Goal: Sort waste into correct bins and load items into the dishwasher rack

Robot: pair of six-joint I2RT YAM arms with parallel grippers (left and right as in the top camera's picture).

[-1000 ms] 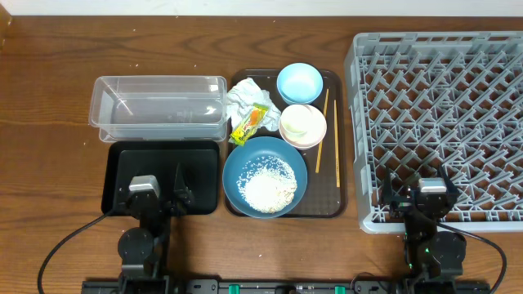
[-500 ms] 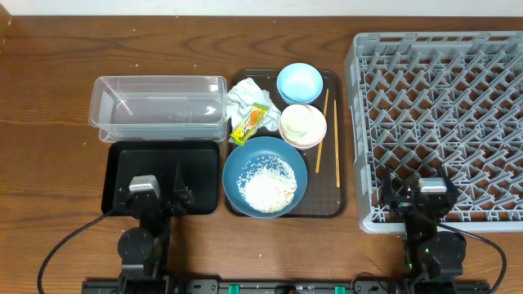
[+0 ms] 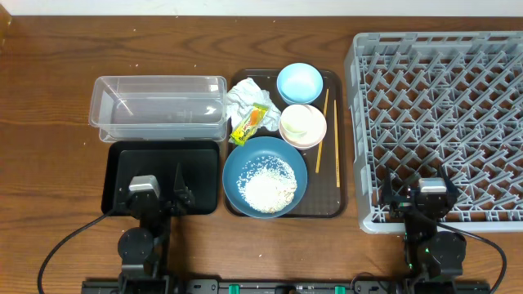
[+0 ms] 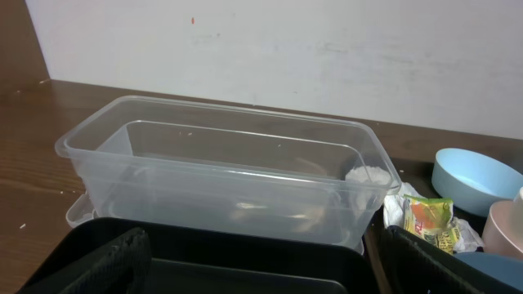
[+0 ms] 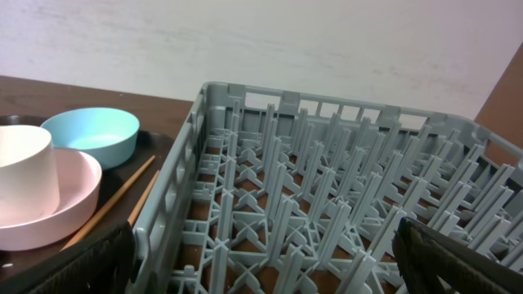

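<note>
On the brown serving tray, crumpled tissue (image 3: 243, 96) and a yellow-green wrapper (image 3: 252, 122) lie beside a deep-blue bowl (image 3: 265, 175) holding white rice (image 3: 268, 188). A light-blue bowl (image 3: 299, 82) and a pink-rimmed bowl (image 3: 302, 126) with a white cup (image 5: 24, 180) inside sit at the tray's right. The clear tub (image 3: 159, 122) stands behind the black tray (image 3: 131, 159). The grey rack (image 3: 353, 122) fills the right side. My left gripper (image 3: 155, 189) hovers open over the black tray's near edge, holding nothing. My right gripper (image 3: 429, 196) is open over the rack's near edge, holding nothing.
Two wooden chopsticks (image 3: 337, 155) lie along the right side of the brown serving tray (image 3: 333, 204). Brown wooden tabletop (image 3: 49, 98) shows left of the tub and along the front edge. A pale wall rises behind the table in both wrist views.
</note>
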